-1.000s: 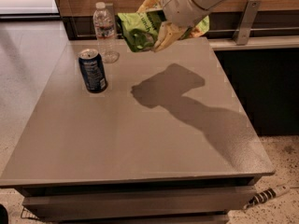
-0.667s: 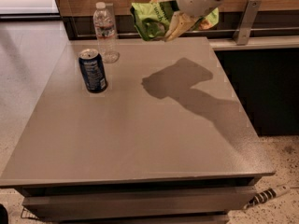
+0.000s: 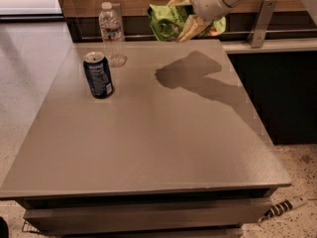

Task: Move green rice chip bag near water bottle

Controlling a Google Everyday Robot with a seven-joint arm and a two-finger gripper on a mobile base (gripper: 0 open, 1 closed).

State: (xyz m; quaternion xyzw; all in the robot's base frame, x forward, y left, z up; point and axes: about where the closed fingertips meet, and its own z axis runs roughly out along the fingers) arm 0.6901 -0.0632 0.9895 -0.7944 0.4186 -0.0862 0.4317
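Across the counter (image 3: 163,133) the shadow has slid upward. The pincer (image 3: 188,15), clenched on the green rice chip bag (image 3: 165,21), has moved across to top centre. The bag's aloft and drifting right, away from the water bottle (image 3: 111,33) at upper left. Set-down looks still ahead.

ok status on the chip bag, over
Tool shut on green rice chip bag, aloft over far edge of table. Water bottle upright to its left, apart. Soda can stands near bottle.

1. green rice chip bag (image 3: 162,22): crinkled, lime-green, gripped aloft by gripper (image 3: 187,15) over the surface (image 3: 163,143) far edge.
2. water bottle (image 3: 111,33): clear, white-capped, upright, far-left corner.
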